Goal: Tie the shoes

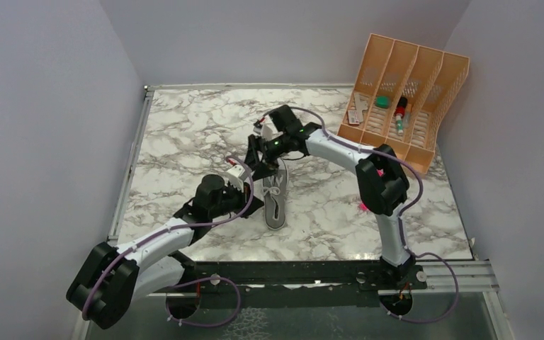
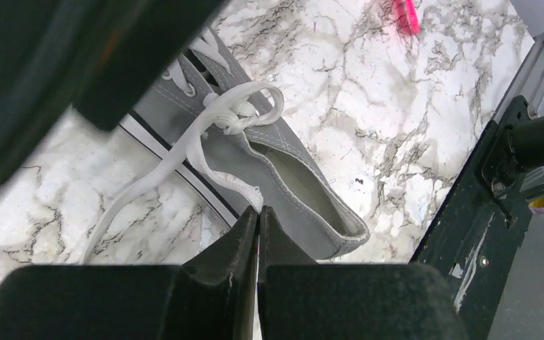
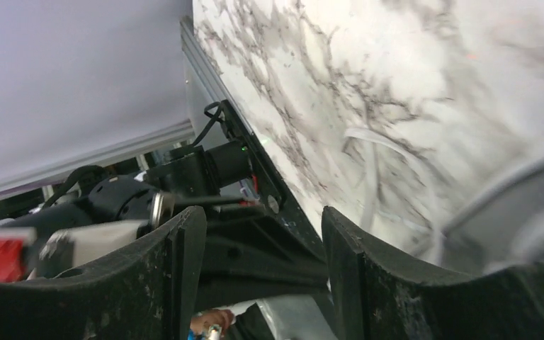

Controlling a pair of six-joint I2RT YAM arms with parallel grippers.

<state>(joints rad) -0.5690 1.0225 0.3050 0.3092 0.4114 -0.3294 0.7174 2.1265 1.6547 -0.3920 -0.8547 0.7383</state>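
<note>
The grey sneaker [image 1: 276, 202] lies mid-table with its toe toward the far side. In the left wrist view the sneaker [image 2: 290, 170] shows a loose knot of white laces [image 2: 237, 113]. My left gripper [image 2: 258, 210] is shut on the end of one lace, beside the shoe's sole rim; in the top view it [image 1: 253, 200] sits left of the shoe. A second lace [image 2: 134, 191] trails across the table. My right gripper [image 3: 263, 219] is open and empty, and hangs above the shoe's toe [image 1: 256, 154]. Blurred lace [image 3: 372, 170] and shoe [image 3: 524, 212] lie to its right.
An orange file organizer [image 1: 404, 99] with small items stands at the back right. A pink object [image 1: 363, 207] lies right of the shoe and also shows in the left wrist view [image 2: 405, 14]. A black rail [image 1: 312, 273] runs along the table's near edge.
</note>
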